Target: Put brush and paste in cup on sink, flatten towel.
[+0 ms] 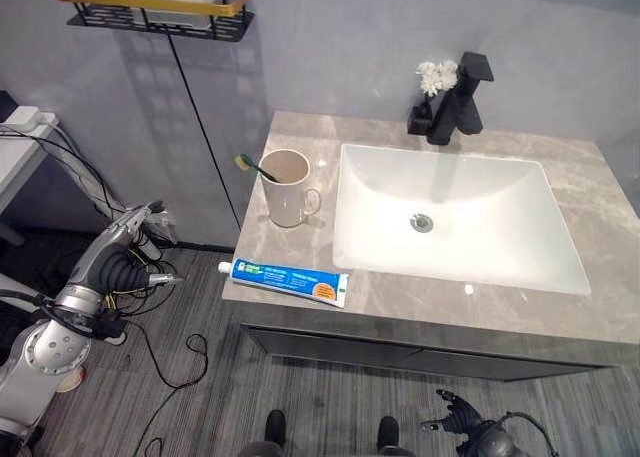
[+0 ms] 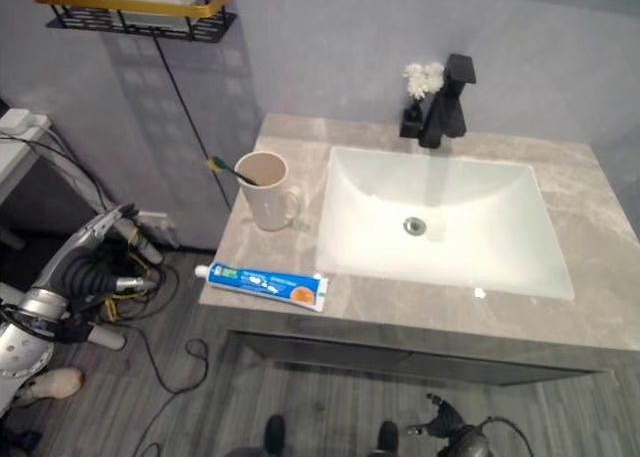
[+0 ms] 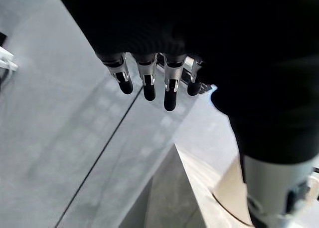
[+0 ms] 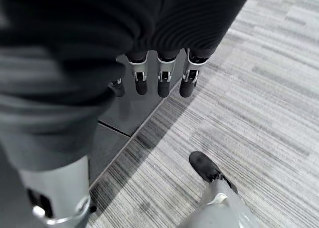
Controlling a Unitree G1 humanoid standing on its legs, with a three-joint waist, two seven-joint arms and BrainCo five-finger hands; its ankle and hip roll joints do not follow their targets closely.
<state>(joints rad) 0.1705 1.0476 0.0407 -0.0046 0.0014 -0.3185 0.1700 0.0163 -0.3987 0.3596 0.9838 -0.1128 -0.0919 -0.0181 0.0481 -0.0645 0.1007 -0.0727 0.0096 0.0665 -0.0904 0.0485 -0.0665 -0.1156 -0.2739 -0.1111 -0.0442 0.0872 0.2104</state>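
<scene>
Brush (image 1: 256,168) in cup (image 1: 287,187); paste (image 1: 285,280) flat on tabletop (image 1: 590,312).
Paste step pending, I judge: left hand (image 1: 128,239), fingers (image 3: 145,83) relaxed and empty, must reach over; right hand (image 1: 462,417) hangs low, likewise straight-fingered.

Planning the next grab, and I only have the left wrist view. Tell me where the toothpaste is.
Observer: The toothpaste tube lies flat near the front edge of the counter, in front of the cup.
Operator: Report the toothbrush.
Observer: The toothbrush stands in the cup, head leaning out toward the robot's left.
Operator: Give me the right hand.
Observer: The right hand hangs low before the cabinet, fingers straight, holding nothing.
</scene>
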